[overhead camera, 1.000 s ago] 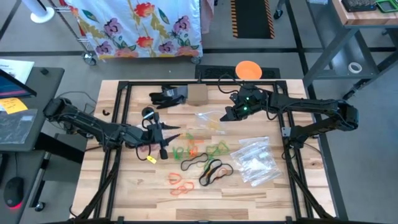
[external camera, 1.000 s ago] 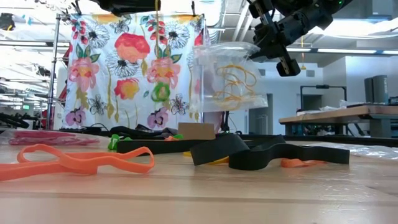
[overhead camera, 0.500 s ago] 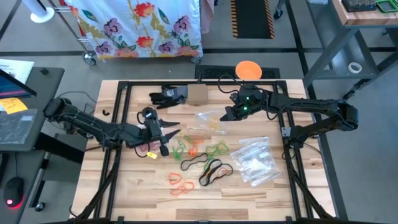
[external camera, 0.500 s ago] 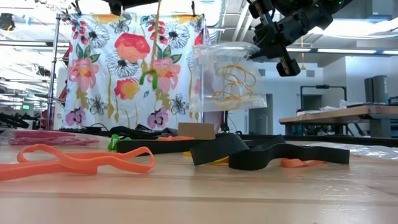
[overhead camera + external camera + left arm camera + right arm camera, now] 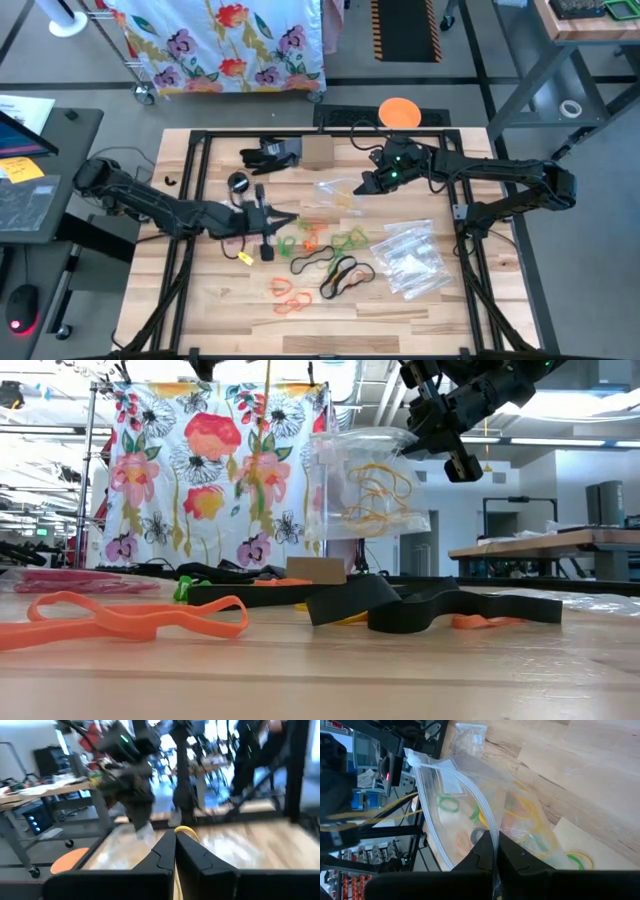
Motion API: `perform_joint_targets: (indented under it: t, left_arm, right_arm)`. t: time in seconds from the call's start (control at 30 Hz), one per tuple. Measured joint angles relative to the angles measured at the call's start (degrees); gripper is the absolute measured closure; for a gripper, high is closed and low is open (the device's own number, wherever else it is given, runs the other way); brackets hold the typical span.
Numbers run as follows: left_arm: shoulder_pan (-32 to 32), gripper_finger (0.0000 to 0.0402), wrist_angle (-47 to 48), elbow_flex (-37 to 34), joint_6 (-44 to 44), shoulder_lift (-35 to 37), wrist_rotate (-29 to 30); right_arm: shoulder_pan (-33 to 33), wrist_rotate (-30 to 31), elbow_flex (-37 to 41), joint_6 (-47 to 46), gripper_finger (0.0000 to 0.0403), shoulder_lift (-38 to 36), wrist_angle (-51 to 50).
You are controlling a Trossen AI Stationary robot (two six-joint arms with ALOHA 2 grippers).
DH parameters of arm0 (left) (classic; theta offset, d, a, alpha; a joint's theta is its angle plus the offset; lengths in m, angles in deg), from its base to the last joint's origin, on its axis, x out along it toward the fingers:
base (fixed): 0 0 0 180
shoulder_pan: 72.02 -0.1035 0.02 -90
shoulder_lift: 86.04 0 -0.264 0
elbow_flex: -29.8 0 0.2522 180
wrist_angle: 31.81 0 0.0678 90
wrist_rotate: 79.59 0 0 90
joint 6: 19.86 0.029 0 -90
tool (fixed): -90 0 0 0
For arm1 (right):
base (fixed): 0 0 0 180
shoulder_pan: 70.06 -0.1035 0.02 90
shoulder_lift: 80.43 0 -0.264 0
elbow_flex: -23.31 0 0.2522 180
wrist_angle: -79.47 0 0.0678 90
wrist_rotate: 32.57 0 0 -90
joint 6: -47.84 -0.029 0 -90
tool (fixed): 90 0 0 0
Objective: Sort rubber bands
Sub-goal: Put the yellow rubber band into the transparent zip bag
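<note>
Sorting is served by the way the clear zip bag (image 5: 365,485) is held: it is pinched at its top edge by the right gripper (image 5: 372,183) and hung above the wooden table (image 5: 440,310), so that its mouth is kept reachable. Yellow rubber bands (image 5: 378,490) are already seen inside that bag. In the right wrist view the fingers are pressed together on the bag's zip strip (image 5: 470,807), with green and orange loops showing through the plastic from the table below.

The left gripper (image 5: 283,217) is found on the side of the bag away from the right arm, nearer the front of the table, with its fingers pressed together. A yellow rubber band (image 5: 184,831) is seen pinched at the fingertips in the left wrist view, and a thin yellow strand (image 5: 266,430) hangs in the low view; it is judged that this band is being carried toward the bag.

The remaining rubber bands (image 5: 320,255), green, orange, red and black, are spread on the table in front of the bag, and a heap of spare clear bags (image 5: 408,258) lies beside them.

Compared with a second ago, the left fingers, then spread, have been closed, and the hanging strand has shifted nearer the bag; the right gripper and its bag are unchanged
</note>
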Motion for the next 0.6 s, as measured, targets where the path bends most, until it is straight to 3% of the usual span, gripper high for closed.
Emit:
perform_joint_targets:
  t: [0.07, 0.2, 0.23, 0.33, 0.43, 0.6]
  left_arm:
    - [-0.69, 0.0401, 3.34, 0.87, 2.69, -1.51, -1.33]
    - [-3.03, 0.0401, 8.37, 1.60, -1.54, -2.51, 11.85]
    - [-4.45, 0.0401, 13.12, 1.60, -4.79, -2.45, 9.97]
    - [-8.32, 0.0401, 22.01, 2.44, -8.86, -2.98, -7.10]
    - [-9.05, 0.0401, 17.15, 4.19, -9.76, -2.40, -10.13]
    - [-11.03, 0.0401, 28.63, 3.62, -13.26, -7.17, -16.54]
  right_arm:
    - [0.00, 0.00, 0.00, 0.02, 0.0403, 0.00, -0.02]
    - [0.02, 0.02, 0.00, 0.02, 0.0403, 0.00, -0.04]
    - [0.00, 0.05, 0.00, 0.03, 0.0403, 0.00, -0.05]
    - [0.02, 0.09, 0.00, 0.26, 0.0403, 0.00, -0.06]
    - [0.04, 0.10, 0.00, 0.26, 0.0403, 0.00, -0.08]
    - [0.04, 0.11, 0.00, 0.08, 0.0403, 0.00, -0.09]
